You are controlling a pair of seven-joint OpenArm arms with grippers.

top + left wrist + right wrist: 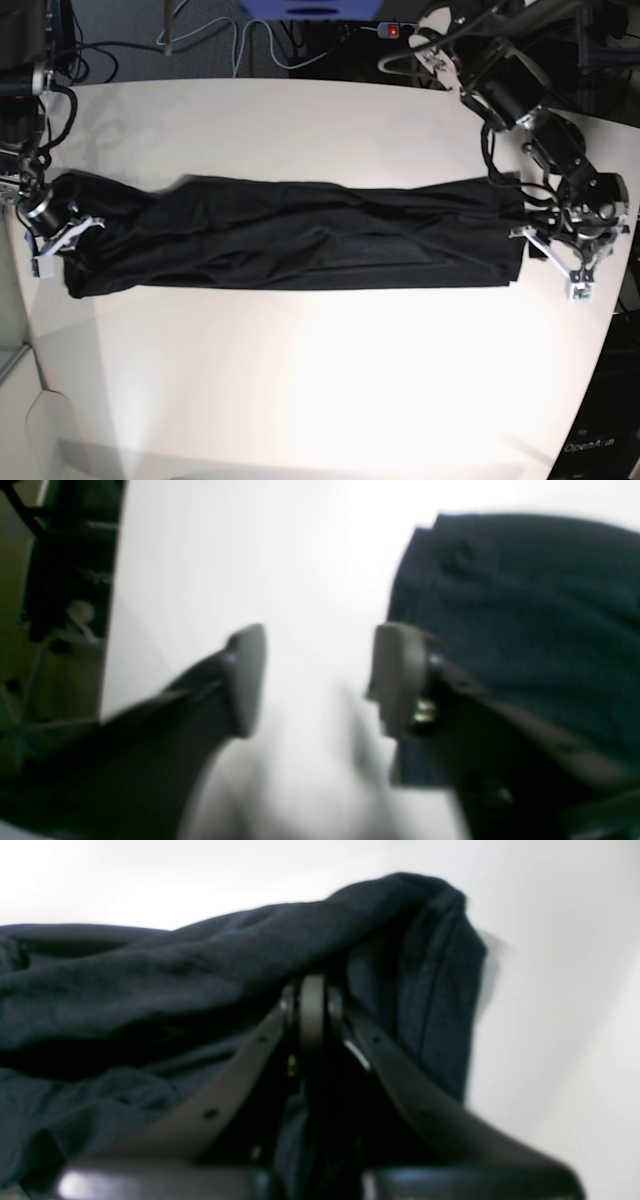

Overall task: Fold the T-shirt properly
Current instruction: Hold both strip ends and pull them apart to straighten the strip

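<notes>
While the left gripper (317,680) stands with its jaws spread and nothing between them, just off the end edge of the T-shirt (300,235), the right gripper (312,1005) is pinched tight on a raised fold at the opposite end. Between them the black shirt lies as a long band across the middle of the white table (320,380). Bare tabletop spreads wide in front of and behind the band; both grippers sit near the table's side edges.
</notes>
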